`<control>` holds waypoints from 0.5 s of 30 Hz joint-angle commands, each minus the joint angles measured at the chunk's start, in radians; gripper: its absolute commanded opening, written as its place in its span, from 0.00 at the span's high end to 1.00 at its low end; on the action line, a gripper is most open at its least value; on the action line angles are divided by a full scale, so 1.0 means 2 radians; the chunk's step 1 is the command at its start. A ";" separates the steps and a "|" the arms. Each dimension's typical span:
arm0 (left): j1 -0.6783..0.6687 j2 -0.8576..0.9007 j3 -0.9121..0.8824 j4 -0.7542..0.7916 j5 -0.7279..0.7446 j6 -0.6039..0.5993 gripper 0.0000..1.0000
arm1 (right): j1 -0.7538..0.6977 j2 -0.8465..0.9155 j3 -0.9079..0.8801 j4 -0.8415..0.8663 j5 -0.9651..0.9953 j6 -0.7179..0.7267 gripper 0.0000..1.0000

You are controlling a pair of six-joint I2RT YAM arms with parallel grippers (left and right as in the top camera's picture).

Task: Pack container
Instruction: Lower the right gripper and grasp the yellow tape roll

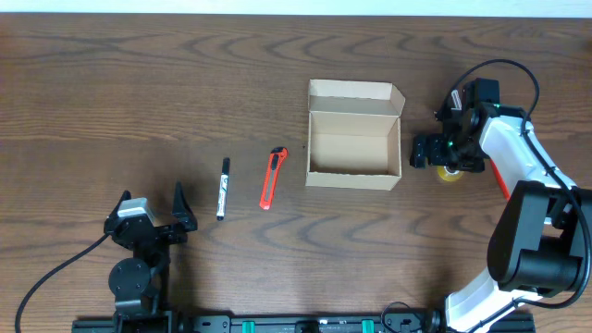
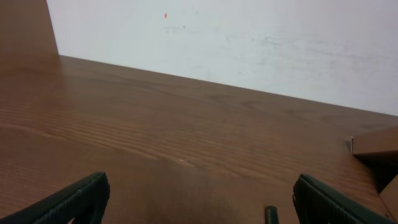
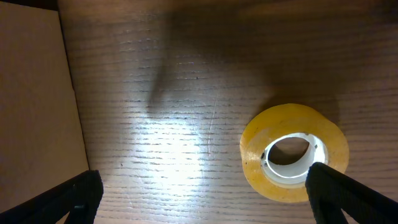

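While both claws stand spread with nothing gripped, the right gripper [image 1: 442, 157] hovers over a roll of yellow tape [image 3: 255, 152]. The roll lies just ahead of it, close to one finger [image 3: 348, 193]. The container [image 1: 353, 178], lid flap up, sits just beside that claw, on its left. The left gripper [image 1: 151, 203] is well apart from the box. A marker [image 1: 222, 188] and an orange box cutter [image 1: 272, 178] lie between them.

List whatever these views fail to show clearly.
- Overhead: tape roll mostly covered by the right tool.
- Overhead: print on the marker too small to read.
- Left wrist: container cut off by the right edge, marker tip by the bottom edge.
- Right wrist: only one container wall, cropped left.
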 commanded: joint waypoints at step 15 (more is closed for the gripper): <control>0.002 -0.004 -0.009 -0.022 -0.002 0.000 0.05 | 0.002 0.001 -0.031 0.029 -0.006 -0.014 0.01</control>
